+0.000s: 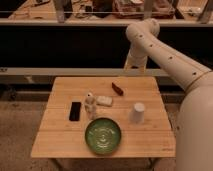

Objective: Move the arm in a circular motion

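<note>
I cannot tell whether the gripper [132, 65] is wide or narrow. It hangs at the far edge of the table [55, 136], right of centre, below the arm [170, 54] and its raised elbow.

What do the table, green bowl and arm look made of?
The table: pale matte wood, plank seams showing. The green bowl: glazed ceramic or plastic, judging by its faint sheen. The arm: smooth cream shell, probably plastic, dotted dark; its gripper hangs over the table's far edge.
</note>
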Motion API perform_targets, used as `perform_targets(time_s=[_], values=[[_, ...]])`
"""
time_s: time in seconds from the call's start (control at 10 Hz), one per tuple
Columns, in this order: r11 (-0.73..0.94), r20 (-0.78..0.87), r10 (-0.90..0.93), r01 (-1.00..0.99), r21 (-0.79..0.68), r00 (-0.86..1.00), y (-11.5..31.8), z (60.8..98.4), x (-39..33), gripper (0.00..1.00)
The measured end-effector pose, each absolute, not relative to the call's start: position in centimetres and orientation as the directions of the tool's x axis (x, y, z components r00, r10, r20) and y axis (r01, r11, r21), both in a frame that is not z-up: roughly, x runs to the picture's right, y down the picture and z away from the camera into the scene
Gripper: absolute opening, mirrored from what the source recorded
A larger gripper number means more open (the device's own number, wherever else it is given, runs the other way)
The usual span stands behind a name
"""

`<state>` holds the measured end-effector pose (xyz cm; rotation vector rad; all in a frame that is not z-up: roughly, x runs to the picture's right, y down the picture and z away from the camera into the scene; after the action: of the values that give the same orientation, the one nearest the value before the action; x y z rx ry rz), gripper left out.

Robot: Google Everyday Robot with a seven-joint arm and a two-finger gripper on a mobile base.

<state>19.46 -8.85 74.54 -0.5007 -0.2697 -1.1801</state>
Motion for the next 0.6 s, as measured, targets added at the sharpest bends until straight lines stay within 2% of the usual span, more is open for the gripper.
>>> perform_targets(time_s=[0.4, 0.6], values=[[0.429, 0.408, -0.704, 0.805, -0.410, 0.582, -3.9, 67.7, 28.2, 0.60], [0.483, 0.396, -0.650, 0.755, -0.443, 0.648, -0.8, 64.8, 29.2, 0.60]])
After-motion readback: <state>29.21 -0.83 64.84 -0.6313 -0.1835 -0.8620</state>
